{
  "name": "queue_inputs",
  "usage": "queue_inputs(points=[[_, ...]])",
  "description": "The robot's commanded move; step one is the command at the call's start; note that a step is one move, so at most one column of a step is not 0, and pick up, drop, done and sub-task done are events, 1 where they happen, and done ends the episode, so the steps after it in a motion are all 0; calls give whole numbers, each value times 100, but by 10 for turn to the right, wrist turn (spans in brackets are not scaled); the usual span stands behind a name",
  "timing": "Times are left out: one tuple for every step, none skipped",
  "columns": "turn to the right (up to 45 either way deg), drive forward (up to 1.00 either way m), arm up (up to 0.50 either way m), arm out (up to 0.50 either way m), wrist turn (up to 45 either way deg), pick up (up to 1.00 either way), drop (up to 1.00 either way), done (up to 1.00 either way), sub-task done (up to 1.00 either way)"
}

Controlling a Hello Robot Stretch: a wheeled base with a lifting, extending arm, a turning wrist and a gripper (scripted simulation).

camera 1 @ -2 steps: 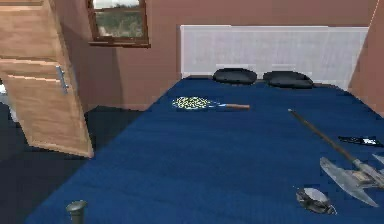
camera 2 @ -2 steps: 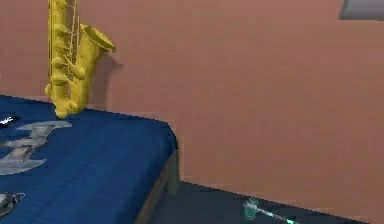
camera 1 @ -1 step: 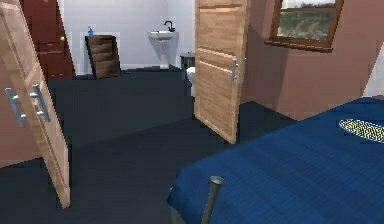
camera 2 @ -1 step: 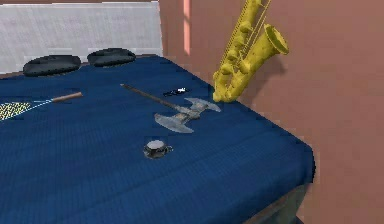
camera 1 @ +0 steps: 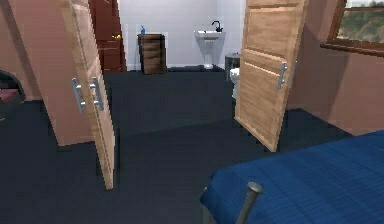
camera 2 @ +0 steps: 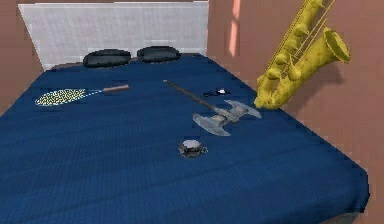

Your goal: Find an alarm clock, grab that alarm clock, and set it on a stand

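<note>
The gripper's state cannot be determined from these views, nor can places be referred to it; positions are therefore given by view. In the arm side view, a bed covered with a dark blue quilt (camera 2: 120,170) is seen, backed by a white panelled headboard (camera 2: 110,30), against which two black oval pillows (camera 2: 135,57) are laid. A small round dark object with a pale centre (camera 2: 192,148) is located on the quilt near the middle of the view; it cannot be confirmed as the alarm clock. Just beside it, toward the view's right, a grey double-bladed axe with a long dark shaft (camera 2: 225,116) is laid flat. A racket with a yellow strung head and a brown grip (camera 2: 75,95) is placed well apart, toward the view's left. A golden brass saxophone (camera 2: 298,58) is propped at the bed's right edge. In the forward view, two light wooden doors (camera 1: 268,70) are seen standing ajar on a dark carpeted floor (camera 1: 170,120); beyond them, a dark brown wooden cabinet (camera 1: 152,53) and a white pedestal basin (camera 1: 210,45) are set against the far wall.
</note>
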Motion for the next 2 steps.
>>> queue_inputs(points=[[0, 0, 50, 0, 0, 0, 0, 0, 0], [0, 0, 38, 0, 0, 0, 0, 0, 0]])
